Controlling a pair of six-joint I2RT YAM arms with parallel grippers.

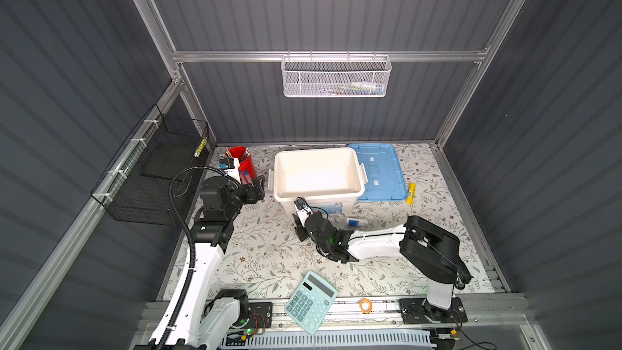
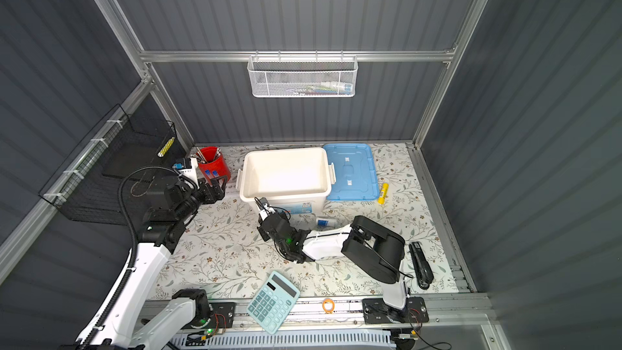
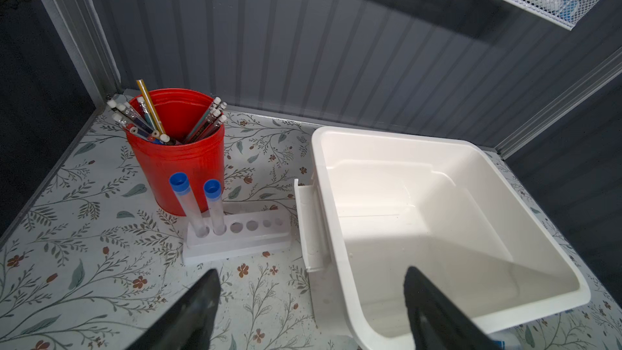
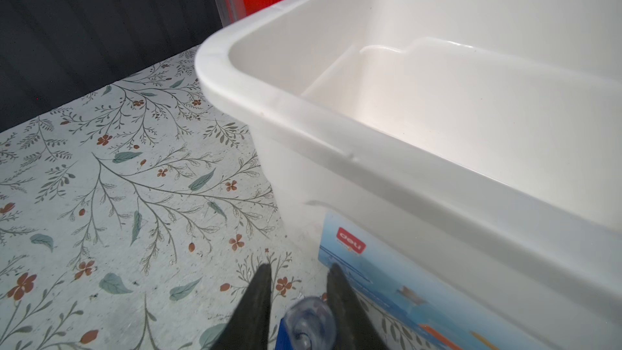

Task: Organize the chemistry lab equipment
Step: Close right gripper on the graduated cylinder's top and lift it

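Observation:
In the right wrist view a slim cylinder (image 4: pixel 309 321), clear with a blue foot, sits between the narrowed fingers of my right gripper (image 4: pixel 299 267), which is shut on it. In a top view this gripper (image 1: pixel 299 230) is low by the front wall of the white bin (image 1: pixel 319 195). A blue-white labelled flask (image 1: pixel 357 222) lies on the table beside the right arm. Two blue-capped test tubes (image 3: pixel 183 203) stand in a white rack (image 3: pixel 235 234) in front of the red cup (image 3: pixel 178 159). My left gripper (image 3: pixel 311 271) hangs open and holds nothing, between the rack and the bin's side.
The bin's blue lid (image 1: pixel 380 170) lies to its right, with a yellow stick (image 1: pixel 410 193) beside it. A teal calculator (image 1: pixel 311 301) and an orange ring (image 1: pixel 366 305) lie at the front edge, a black stapler (image 2: pixel 420 264) at the right. A black wire basket (image 1: pixel 151 176) hangs on the left wall.

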